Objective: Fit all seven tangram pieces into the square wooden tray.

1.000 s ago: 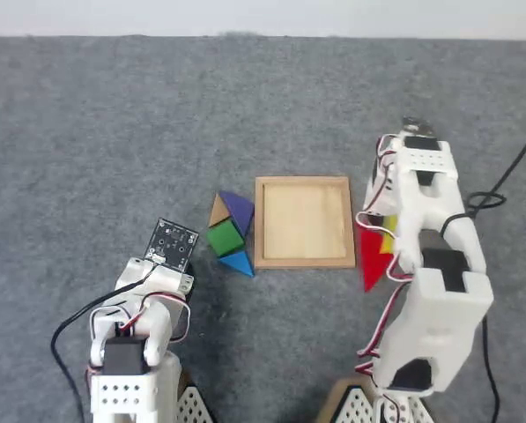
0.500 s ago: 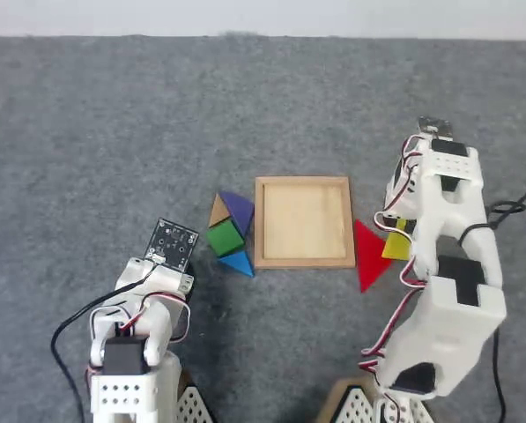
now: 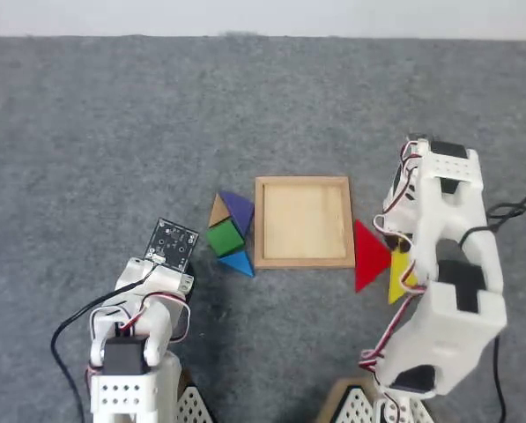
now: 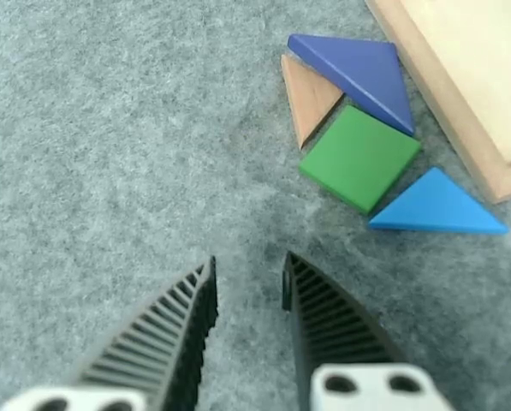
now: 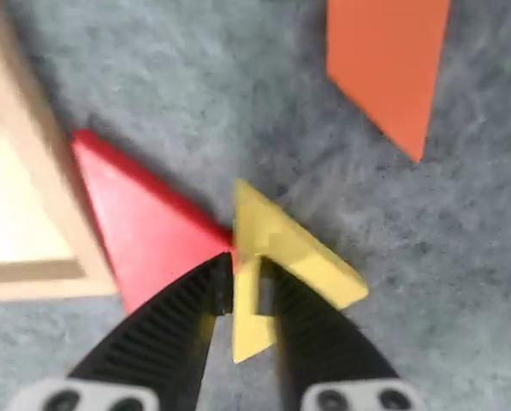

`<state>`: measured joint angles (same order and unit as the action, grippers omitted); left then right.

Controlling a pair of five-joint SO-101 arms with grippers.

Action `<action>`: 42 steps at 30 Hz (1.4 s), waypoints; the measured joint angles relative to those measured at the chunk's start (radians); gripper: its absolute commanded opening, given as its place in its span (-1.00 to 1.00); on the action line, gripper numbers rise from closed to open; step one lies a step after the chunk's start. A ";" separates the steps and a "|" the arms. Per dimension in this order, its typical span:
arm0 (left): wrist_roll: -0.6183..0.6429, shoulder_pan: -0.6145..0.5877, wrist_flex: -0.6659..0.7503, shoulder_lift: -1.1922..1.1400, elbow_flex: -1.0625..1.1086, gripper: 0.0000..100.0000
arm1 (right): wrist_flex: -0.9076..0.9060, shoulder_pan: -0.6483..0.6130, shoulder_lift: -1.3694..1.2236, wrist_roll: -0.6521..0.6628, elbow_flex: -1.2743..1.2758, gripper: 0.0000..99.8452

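The square wooden tray [image 3: 303, 262] lies mid-table with nothing in it. Left of it sit a tan triangle [image 3: 218, 211], a purple triangle [image 3: 240, 210], a green square [image 3: 225, 237] and a blue triangle [image 3: 238, 262]. A red triangle [image 3: 368, 256] lies against the tray's right side. My right gripper [image 5: 246, 267] is shut on the yellow triangle [image 5: 282, 247], which touches the red triangle [image 5: 144, 231]. An orange parallelogram [image 5: 389, 65] lies farther off. My left gripper [image 4: 246, 272] hangs open over bare carpet, short of the green square [image 4: 359, 157] and blue triangle [image 4: 435, 206].
Grey carpet covers the whole table. The left arm [image 3: 144, 304] stands at the front left, the right arm [image 3: 439, 256] at the front right, over part of the yellow triangle [image 3: 398, 277]. A black cable [image 3: 509, 181] trails off to the right.
The right arm has drawn back toward the table's front, and the yellow triangle has come with it to below and right of the red triangle. The left arm has kept still.
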<state>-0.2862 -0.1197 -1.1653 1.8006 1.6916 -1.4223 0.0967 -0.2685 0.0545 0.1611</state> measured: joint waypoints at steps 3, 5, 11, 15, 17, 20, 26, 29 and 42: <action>0.000 0.000 0.000 0.000 0.000 -0.74 | 0.032 -0.017 0.094 -0.009 0.074 -0.49; 0.000 0.000 0.000 0.000 0.000 -0.74 | 0.087 -0.018 0.155 -0.009 0.163 -0.46; 0.000 0.000 0.000 0.000 0.000 -0.74 | 0.296 -0.012 0.238 0.014 0.439 -0.44; 0.000 0.000 0.000 0.000 0.000 -0.74 | 0.333 0.011 0.238 0.040 0.456 -0.44; 0.000 0.000 0.000 0.000 0.000 -0.74 | 0.328 0.018 0.206 0.048 0.430 -0.48; 0.000 0.000 0.000 0.000 0.000 -0.74 | 0.298 0.020 0.153 0.049 0.376 -0.74; 0.000 0.000 0.000 0.000 0.000 -0.74 | 0.275 0.043 0.118 0.049 0.331 -0.89; 0.000 0.000 0.000 0.000 0.000 -0.74 | 0.275 0.043 0.118 0.049 0.325 -0.90; 0.000 0.000 0.000 0.000 0.000 -0.74 | 0.276 0.068 0.342 0.048 0.408 -0.91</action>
<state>-0.2862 -0.1197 -1.1653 1.8006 1.6916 -1.1462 0.1642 0.0736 0.1020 0.5692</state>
